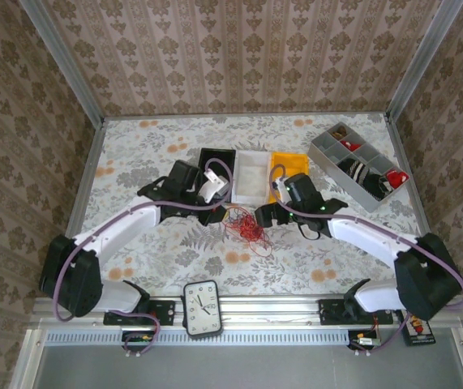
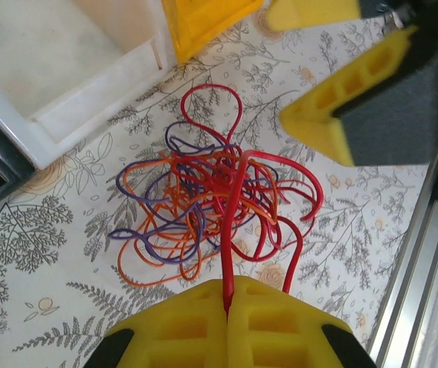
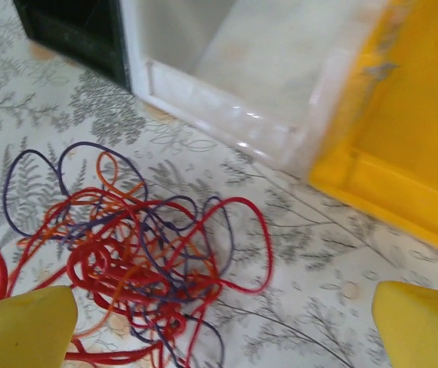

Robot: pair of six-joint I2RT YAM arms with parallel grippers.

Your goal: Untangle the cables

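The cables [image 1: 246, 225] lie in one loose tangle of red, orange and purple strands on the floral tablecloth, between the two grippers. My left gripper [image 2: 228, 290] is shut on a single red cable [image 2: 232, 230], which runs from its yellow fingertips up into the tangle [image 2: 203, 203]. My right gripper [image 3: 222, 337] stands open, its yellow fingers [image 3: 27, 330] spread wide just over the near edge of the tangle [image 3: 126, 253], with nothing held between them. From above, the left gripper [image 1: 219, 212] sits left of the bundle and the right gripper [image 1: 268, 212] sits right of it.
Black [image 1: 217, 162], white [image 1: 250, 174] and yellow [image 1: 284, 166] bins stand in a row just behind the tangle. A grey compartment tray [image 1: 359, 166] sits at the back right. A small clock [image 1: 202, 308] rests at the near edge between the arm bases.
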